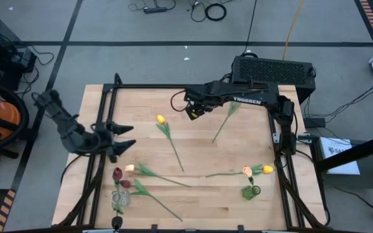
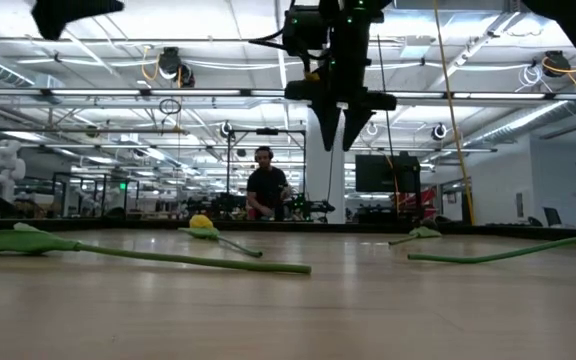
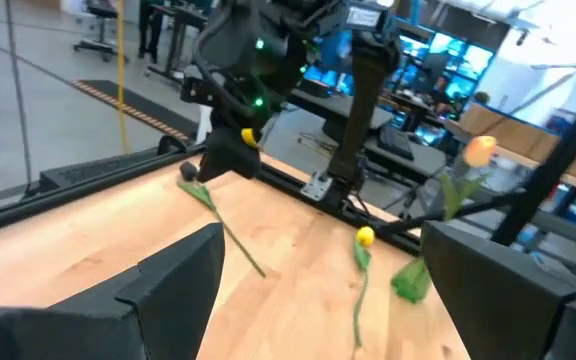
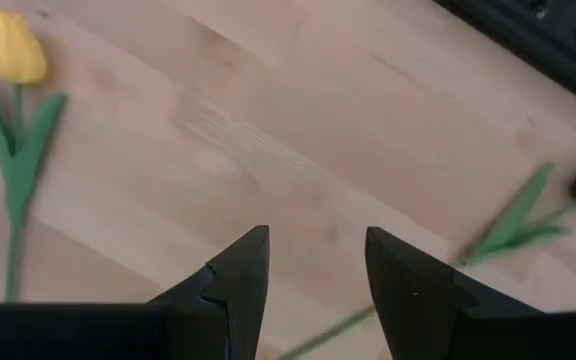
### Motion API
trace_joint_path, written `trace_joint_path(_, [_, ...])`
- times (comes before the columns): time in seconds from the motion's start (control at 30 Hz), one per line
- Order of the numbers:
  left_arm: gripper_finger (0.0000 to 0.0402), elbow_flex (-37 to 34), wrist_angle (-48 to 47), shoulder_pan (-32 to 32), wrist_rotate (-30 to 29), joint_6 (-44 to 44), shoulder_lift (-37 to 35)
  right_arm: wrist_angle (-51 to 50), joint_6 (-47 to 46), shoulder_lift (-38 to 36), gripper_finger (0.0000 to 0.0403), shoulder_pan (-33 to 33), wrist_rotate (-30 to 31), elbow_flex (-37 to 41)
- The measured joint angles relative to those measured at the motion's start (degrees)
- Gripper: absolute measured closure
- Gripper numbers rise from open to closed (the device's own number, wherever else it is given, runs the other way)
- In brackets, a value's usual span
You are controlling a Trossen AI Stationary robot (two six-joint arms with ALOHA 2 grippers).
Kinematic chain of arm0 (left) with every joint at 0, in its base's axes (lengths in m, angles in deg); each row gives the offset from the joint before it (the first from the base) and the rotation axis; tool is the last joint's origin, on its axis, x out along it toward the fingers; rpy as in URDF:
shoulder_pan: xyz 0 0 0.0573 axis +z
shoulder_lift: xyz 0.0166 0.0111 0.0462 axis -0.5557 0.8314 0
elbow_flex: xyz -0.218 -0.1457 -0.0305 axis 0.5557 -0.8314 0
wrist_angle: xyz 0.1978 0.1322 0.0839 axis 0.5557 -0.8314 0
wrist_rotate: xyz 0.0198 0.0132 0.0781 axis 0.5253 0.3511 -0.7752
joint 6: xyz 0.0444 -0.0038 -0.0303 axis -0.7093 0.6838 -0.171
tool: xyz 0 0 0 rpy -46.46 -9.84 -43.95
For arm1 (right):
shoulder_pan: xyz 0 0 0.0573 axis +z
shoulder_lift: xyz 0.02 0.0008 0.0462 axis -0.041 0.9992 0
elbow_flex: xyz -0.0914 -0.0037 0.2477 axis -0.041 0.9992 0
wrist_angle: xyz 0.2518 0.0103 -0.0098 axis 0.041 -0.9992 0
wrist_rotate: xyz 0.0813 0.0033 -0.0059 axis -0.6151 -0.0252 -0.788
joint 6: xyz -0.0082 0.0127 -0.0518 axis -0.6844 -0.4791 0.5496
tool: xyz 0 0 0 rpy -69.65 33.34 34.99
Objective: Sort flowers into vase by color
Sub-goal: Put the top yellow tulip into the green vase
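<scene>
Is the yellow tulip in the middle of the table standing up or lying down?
Lying down. The yellow tulip lies flat on the wooden table, its stem stretched across the boards, with no pincer holding it.

- We take the table (image 1: 193, 194) as our landmark: every flower lies on it or stands in a vase on it.
- One tulip (image 1: 161, 119) lies near the table's middle, its stem running toward the front edge.
- A lone stem (image 1: 222, 124) lies to the right of that tulip, nearer the table's back edge.
- One tulip lies beside another that stands in a green vase near the table's right edge.
- The small vase (image 1: 119, 199) stands at the table's front left corner, with flower heads just behind it.
- The right gripper (image 1: 192, 111) hangs over the table's back half; the left gripper (image 1: 123, 137) sits at its left edge.
</scene>
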State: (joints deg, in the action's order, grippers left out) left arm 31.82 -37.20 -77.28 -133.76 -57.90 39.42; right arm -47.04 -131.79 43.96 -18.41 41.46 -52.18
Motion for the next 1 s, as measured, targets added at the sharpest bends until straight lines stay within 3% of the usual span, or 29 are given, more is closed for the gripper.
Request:
trace_joint_path(0.2, [0.0061, -0.23, 5.66, 15.33, 15.70, -0.48, 5.14, 3.69, 3.46, 0.00, 0.0243, -0.15, -2.13, 0.00])
trace_joint_path(0.37, [0.0061, -0.23, 6.11, 26.31, 28.34, -1.31, 7.32, 14.23, 6.25, 0.00, 0.0243, 1.62, -6.09, 0.00])
trace_joint_path(0.63, [0.0061, -0.21, 5.48, 33.76, 31.97, -8.98, 3.95, 31.93, 10.72, 2.32, 0.0243, 5.64, -6.03, -0.04])
trace_joint_path(1.0, [0.0061, -0.18, 2.49, 34.60, 33.96, -9.28, -4.58, 36.47, 11.95, 13.35, 0.0207, 9.85, -6.05, 0.02])
